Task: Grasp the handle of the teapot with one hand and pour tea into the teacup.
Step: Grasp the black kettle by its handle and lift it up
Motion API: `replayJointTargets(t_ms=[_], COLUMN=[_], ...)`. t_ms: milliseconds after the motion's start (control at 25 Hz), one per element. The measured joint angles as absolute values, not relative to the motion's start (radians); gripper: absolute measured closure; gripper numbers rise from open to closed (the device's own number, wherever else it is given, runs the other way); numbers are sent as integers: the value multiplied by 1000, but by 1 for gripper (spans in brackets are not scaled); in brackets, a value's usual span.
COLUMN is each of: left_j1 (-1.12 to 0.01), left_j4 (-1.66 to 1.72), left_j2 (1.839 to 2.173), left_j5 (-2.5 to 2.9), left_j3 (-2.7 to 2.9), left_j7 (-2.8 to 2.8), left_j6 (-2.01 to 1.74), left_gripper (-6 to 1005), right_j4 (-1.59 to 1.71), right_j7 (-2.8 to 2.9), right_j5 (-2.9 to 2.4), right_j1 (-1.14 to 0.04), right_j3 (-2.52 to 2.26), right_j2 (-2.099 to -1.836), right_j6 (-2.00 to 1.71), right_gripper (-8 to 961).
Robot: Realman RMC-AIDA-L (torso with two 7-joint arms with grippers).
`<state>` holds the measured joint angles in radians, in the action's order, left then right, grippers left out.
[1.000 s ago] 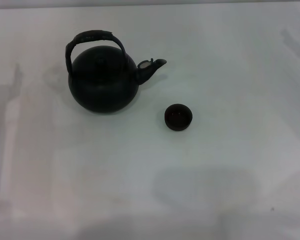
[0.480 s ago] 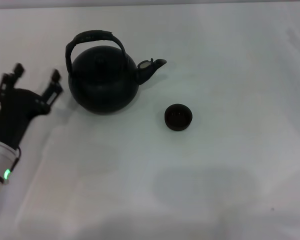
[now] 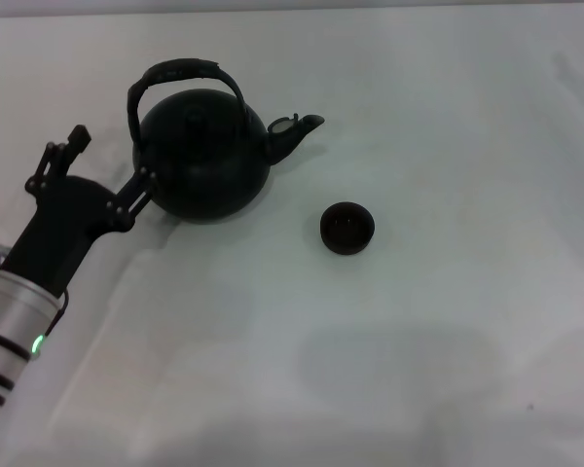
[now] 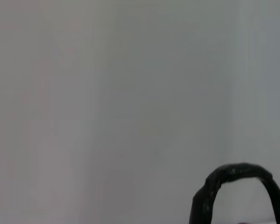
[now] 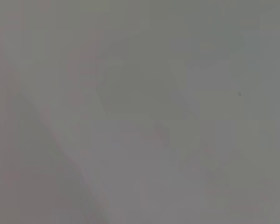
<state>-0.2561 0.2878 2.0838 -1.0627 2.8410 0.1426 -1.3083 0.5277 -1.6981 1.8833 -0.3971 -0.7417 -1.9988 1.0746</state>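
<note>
The left arm reaches for the pot, and no tea is poured yet.

The left pincer (image 3: pixel 110 160) is open, with its two fingers spread wide, just to the left of the teapot (image 3: pixel 202 156). One finger looks like it is right at the pot's round side, but I cannot tell if it touches. The handle (image 3: pixel 180 72) stands up high over the pot and nothing holds it. The teapot sits upright on the white bench (image 3: pixel 448 341), toward the far left, with its spout pointing right. The teacup (image 3: pixel 347 228) sits a little nearer and to the right of the pot, apart from it. The right pincer is not in sight. So the job is only starting: I think the grab, the lift and the pour are all left to do.
</note>
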Motion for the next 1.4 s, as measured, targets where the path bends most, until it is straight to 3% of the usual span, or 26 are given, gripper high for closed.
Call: replayJointTargets(t_ms=[1400], left_j1=[-379], left_j4=[271], left_j2=[2085], left_j5=[-1132], left_j3=[2830], left_j7=[153], left_j6=[-1167], left_gripper=[152], right_j4=[537], right_j7=[-1691], right_j5=[1882], right_j1=[-401], right_j3=[-752], right_j2=[-2000], right_j6=[1086], right_gripper=[81])
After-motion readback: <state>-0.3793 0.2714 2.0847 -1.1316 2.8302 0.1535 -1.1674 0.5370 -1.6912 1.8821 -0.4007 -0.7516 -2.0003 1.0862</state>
